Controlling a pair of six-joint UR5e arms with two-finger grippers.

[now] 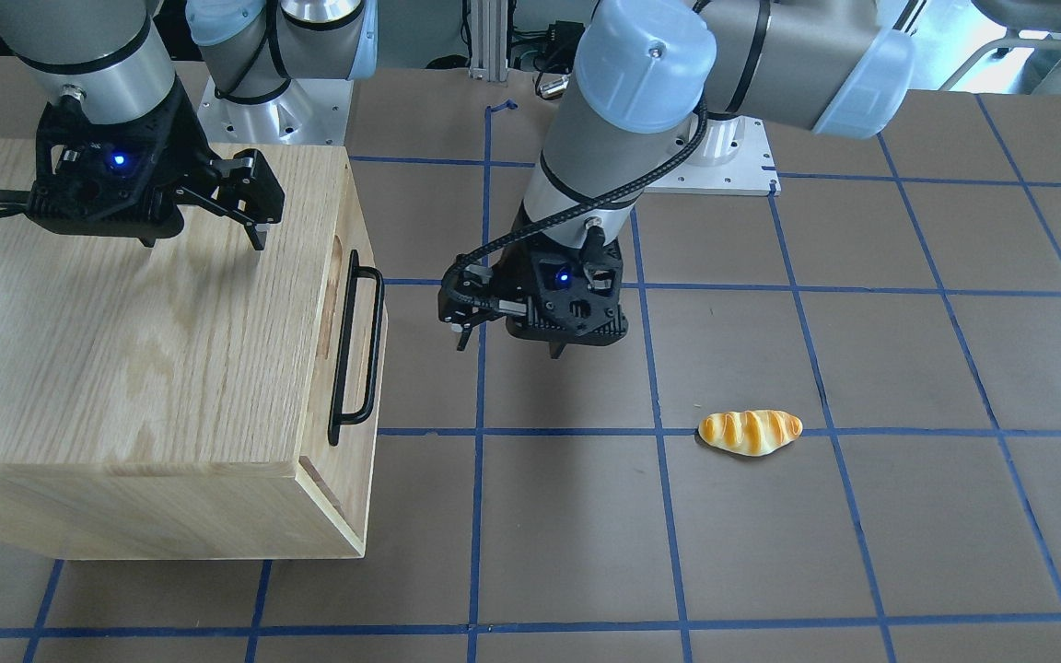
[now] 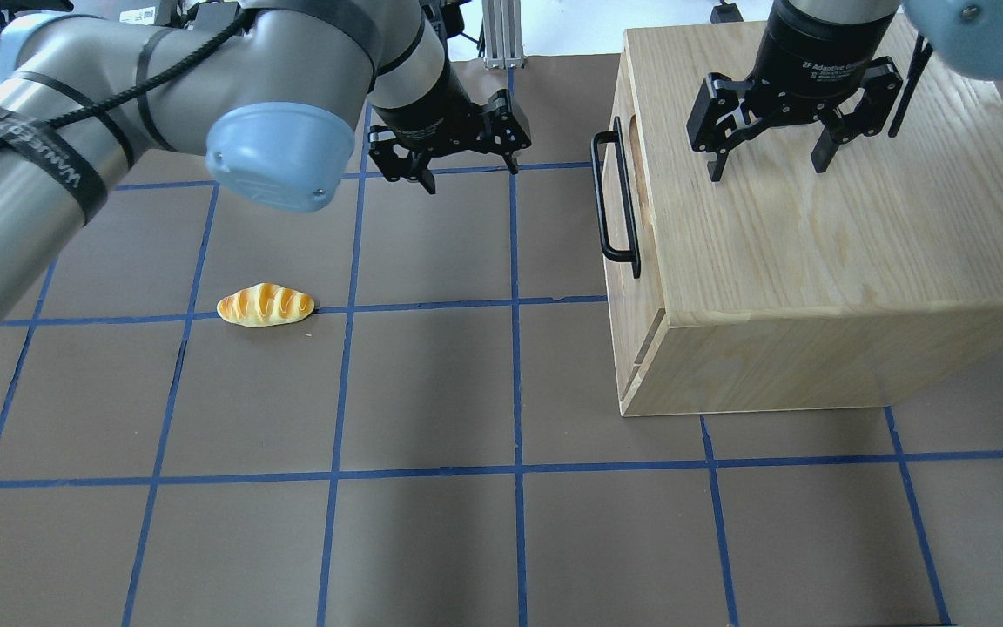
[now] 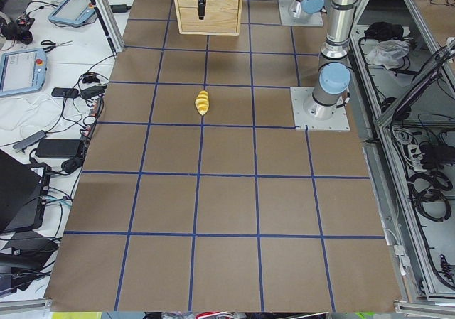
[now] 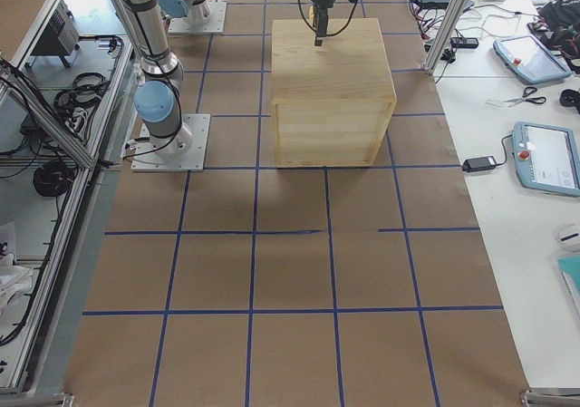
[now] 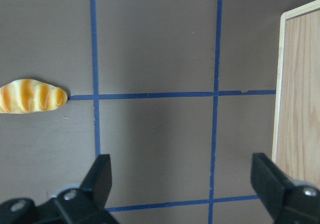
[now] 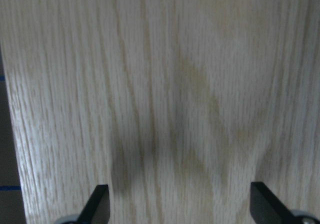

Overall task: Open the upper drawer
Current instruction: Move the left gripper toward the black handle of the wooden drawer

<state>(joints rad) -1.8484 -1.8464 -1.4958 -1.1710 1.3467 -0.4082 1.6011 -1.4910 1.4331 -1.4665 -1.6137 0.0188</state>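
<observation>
Wide open, left gripper (image 2: 471, 174) hovers near pale-wood, black-handled upper drawer (image 1: 357, 350). The right gripper (image 2: 768, 170) gapes over the oak cabinet (image 2: 815, 244), and its wrist view shows mostly grain.

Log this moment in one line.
upper drawer: shut | left gripper: open, over table beside handle | right gripper: open, above cabinet top | handle: ungrasped

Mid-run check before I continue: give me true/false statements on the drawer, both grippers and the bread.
1. The upper drawer is shut. True.
2. The left gripper grips the black handle. False: it hangs open over the table, apart from the handle.
3. The right gripper is open above the cabinet top. True.
4. The bread roll lies on the cabinet top. False: it lies on the table.
</observation>
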